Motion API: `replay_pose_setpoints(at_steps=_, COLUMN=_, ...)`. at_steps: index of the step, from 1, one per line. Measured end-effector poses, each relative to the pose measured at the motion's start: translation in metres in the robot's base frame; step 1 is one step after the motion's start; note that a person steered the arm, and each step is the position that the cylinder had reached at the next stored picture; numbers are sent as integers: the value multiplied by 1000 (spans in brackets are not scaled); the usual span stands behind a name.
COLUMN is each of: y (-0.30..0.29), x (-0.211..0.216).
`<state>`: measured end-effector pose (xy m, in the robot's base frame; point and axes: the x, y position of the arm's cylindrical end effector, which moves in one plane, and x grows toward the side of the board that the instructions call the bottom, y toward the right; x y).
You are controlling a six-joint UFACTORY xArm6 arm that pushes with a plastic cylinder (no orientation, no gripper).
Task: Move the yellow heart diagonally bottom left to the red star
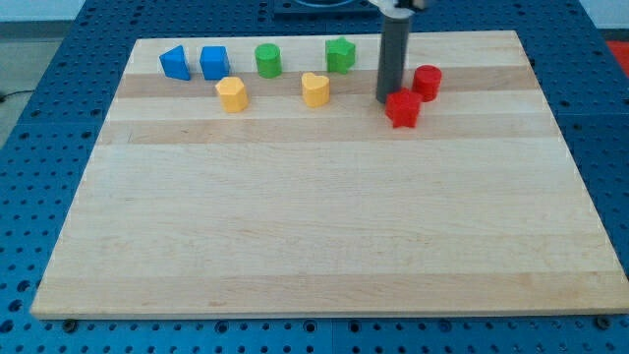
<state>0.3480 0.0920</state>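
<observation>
Camera view shows you eight blocks crowding the board's [324, 246] top edge, two each blue, green, yellow, red, my fingerless tip [385, 100] touching the red star [402, 108].

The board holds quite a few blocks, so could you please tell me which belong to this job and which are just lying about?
Job:
yellow heart
red star
my tip, at the star's left edge

Lying about:
red cylinder
yellow hexagon
green cylinder
green block
two blue blocks
</observation>
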Motion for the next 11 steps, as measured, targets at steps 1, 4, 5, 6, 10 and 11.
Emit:
replay_pose_setpoints(at_steps=1, y=4, x=31)
replay_pose_setpoints(at_steps=4, y=-5, x=-22)
replay_pose_setpoints(at_steps=5, y=-18, x=-70)
replay_pose_setpoints(at_steps=6, y=-70, x=-85)
replay_pose_setpoints(at_steps=10, y=-155, x=-1)
replay_pose_setpoints(at_steps=11, y=-151, x=39)
